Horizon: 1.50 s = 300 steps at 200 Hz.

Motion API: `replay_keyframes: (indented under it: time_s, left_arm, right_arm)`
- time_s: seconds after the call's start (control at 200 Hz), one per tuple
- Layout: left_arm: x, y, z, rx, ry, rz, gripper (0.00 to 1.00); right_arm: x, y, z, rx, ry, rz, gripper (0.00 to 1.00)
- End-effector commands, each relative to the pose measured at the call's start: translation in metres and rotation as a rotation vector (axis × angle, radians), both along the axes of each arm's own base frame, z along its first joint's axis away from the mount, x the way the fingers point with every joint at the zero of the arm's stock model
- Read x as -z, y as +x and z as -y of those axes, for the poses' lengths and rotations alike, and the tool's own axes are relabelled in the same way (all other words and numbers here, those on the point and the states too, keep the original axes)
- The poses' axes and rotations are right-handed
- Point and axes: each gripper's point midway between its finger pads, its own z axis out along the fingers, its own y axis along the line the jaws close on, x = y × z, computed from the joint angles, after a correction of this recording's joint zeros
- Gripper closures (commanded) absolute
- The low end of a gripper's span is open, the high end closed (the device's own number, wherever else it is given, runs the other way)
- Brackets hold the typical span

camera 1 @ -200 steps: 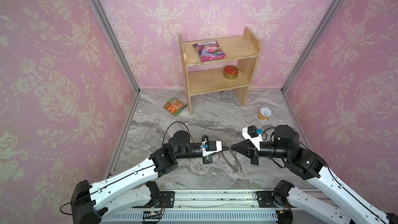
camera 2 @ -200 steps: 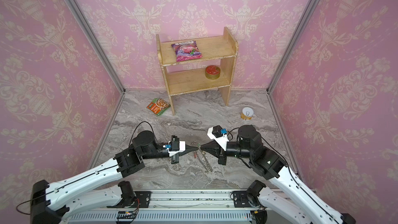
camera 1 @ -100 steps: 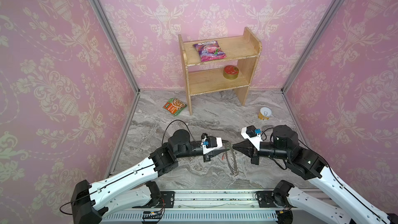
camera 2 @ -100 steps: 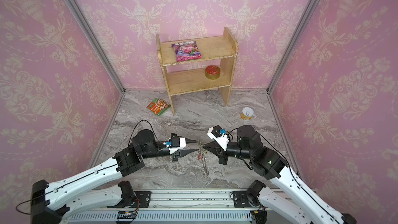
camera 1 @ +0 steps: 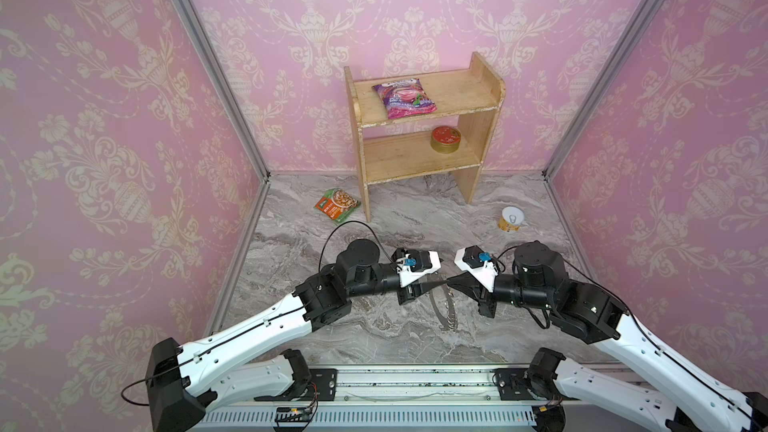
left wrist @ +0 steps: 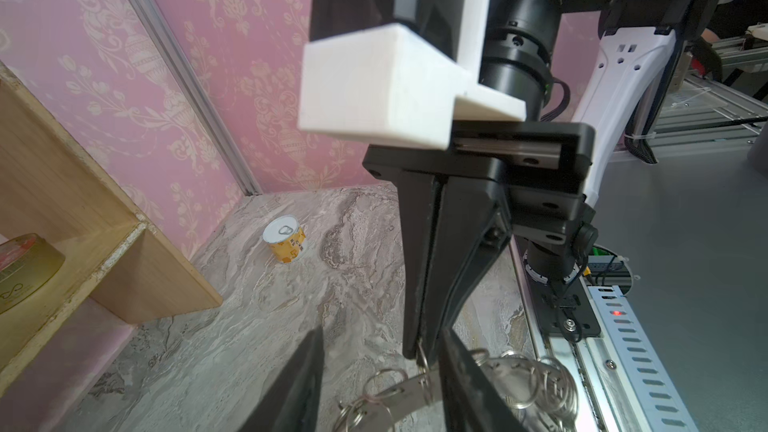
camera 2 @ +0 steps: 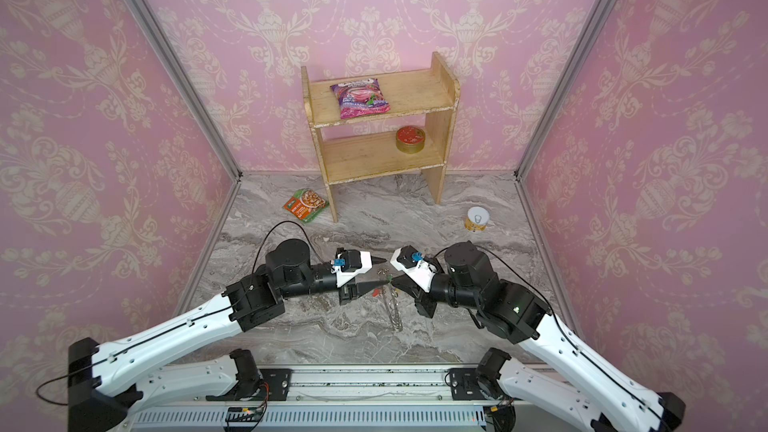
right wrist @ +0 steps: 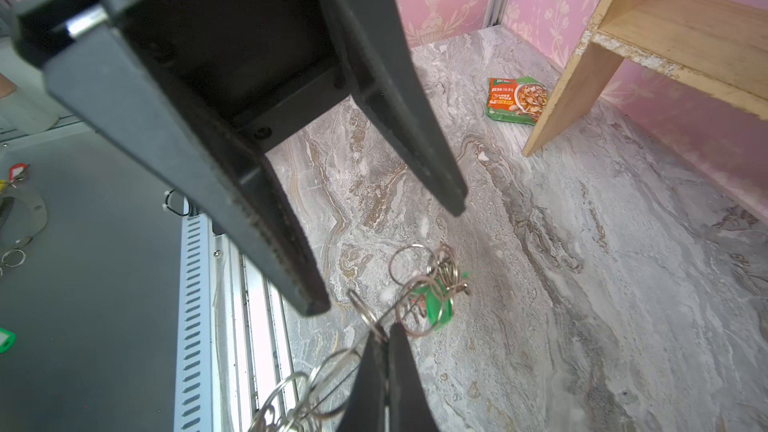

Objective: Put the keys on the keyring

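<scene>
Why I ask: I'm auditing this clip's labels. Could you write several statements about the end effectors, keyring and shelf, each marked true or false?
1. The right end effector is shut on the keyring. True.
2. The left end effector also clamps the keyring. False: its jaws stand open, gripping nothing.
3. The gold tin sits on the lower board of the wooden shelf. True.
4. The pink snack bag lies on the marble tabletop. False: it lies on the shelf's top board.
5. The small can stands upright on the marble tabletop. True.
</scene>
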Motion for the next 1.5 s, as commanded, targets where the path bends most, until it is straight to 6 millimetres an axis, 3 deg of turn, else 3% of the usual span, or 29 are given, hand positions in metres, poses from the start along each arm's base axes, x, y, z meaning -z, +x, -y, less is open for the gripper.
replay_keyframes:
  time_s: [0.0,0.901,1.076,1.361,1.496]
  left_arm:
    - [-0.003,-0.001,0.001,-0.009,0.013,-0.029,0.59]
    - [0.026,0.008,0.015,-0.022,0.076,-0.091,0.82]
    - [0.027,0.008,0.017,-0.020,0.074,-0.091,0.84]
    - [0.025,0.010,0.017,-0.025,0.067,-0.084,0.99]
    - [0.024,0.009,0.017,-0.024,0.064,-0.086,1.00]
  right_arm:
    - [-0.022,0.008,0.003,0.036,0.010,0.084,1.00]
    - [-0.023,0.011,0.003,0.055,0.024,0.092,1.00]
    - [-0.023,0.011,0.002,0.052,0.023,0.090,1.00]
    - [-0.021,0.009,0.001,0.045,0.025,0.085,1.00]
    - [-0.021,0.009,0.001,0.043,0.024,0.081,1.00]
